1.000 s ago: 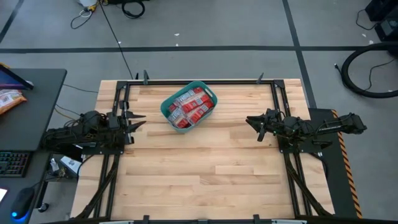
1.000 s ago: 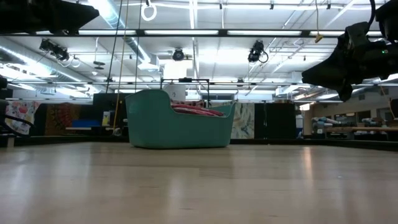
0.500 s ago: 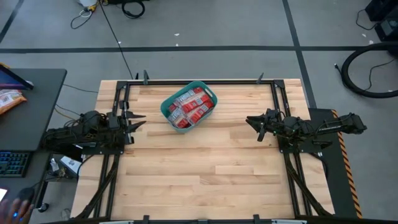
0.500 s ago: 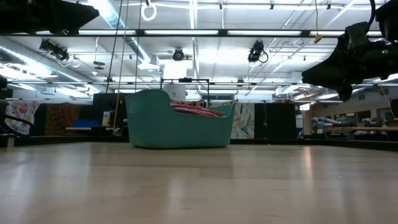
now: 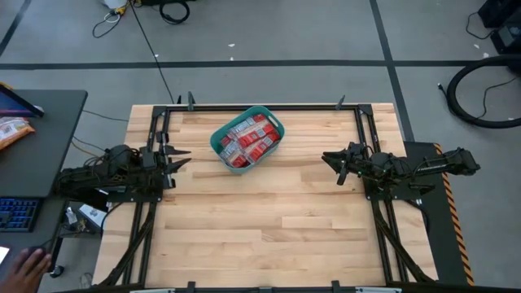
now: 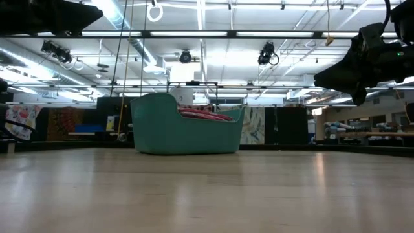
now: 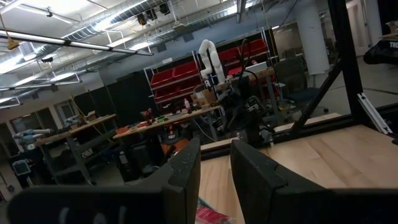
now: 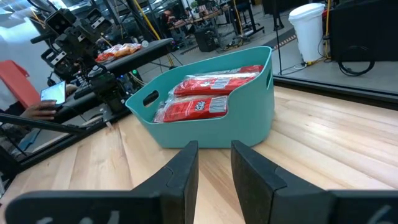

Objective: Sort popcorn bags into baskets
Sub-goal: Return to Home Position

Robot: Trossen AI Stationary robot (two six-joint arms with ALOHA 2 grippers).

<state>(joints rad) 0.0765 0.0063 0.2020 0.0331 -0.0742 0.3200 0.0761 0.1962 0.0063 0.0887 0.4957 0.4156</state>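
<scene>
Seen from straight above, spreads across most of the view as a pale butcher-block table [image 5: 269, 220] inside a dark rail frame. Carries a single teal-blue plastic tub [image 5: 215, 142] near the far edge, a little left of the middle, turned at a slant to the planks. Sits flat on the wood in the low view, with a rim dipping low between two higher ends. Holds the red popcorn bags [image 5: 248, 140] inside, lying flat and overlapping, heaped to about rim height; too crowded to count surely.

Off the table's left side: a dark desk [image 5: 57, 114] with an orange-and-white snack bag [image 5: 12, 130] at its edge, and a person's hand [image 5: 31, 264] down at the picture's lower left corner.

At the left edge of the table, about level with the tub's near end and well apart from it: the left gripper [image 5: 184, 156], pointing inward, with fingers parted by a narrow gap and nothing between them. Opposite, at the right edge, also well apart from the tub: the right gripper [image 5: 332, 163], aimed toward the tub, with fingers likewise slightly parted and empty, raised clear of the wood.
</scene>
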